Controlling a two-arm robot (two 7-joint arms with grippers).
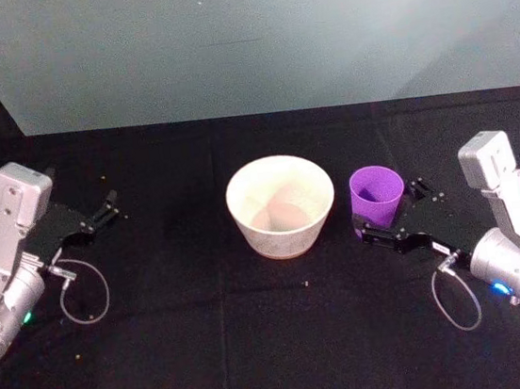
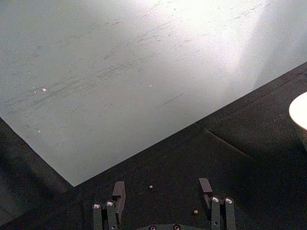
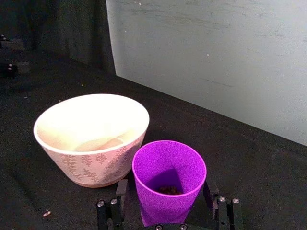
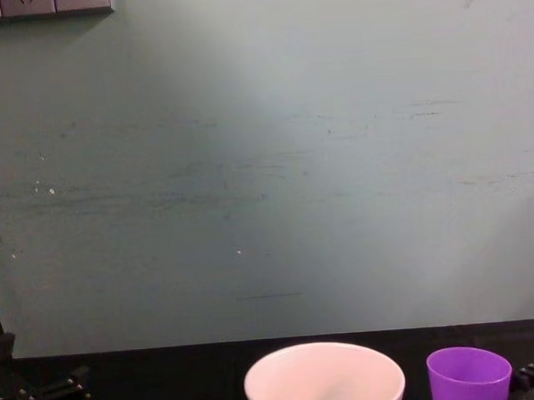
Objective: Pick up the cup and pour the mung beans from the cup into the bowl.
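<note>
Beside the bowl (image 1: 279,237), the cup (image 1: 376,190) is straddled by the wide right tool (image 1: 390,212); mung beans (image 3: 168,189) could be spilled by off-centre closing. The left tool (image 1: 113,208) is parked wide at far left.

Black cloth (image 1: 260,346) spread over the whole table, with a faint straight seam (image 1: 222,285) from front to back. Behind it, a pale grey-green wall (image 1: 269,32), marked with thin dark scratches (image 2: 144,62) and some small light dots. High on this wall, at the chest view's upper left corner, grey socket plates (image 4: 42,6). On the cloth, a few tiny pale specks (image 2: 150,186), well apart.
</note>
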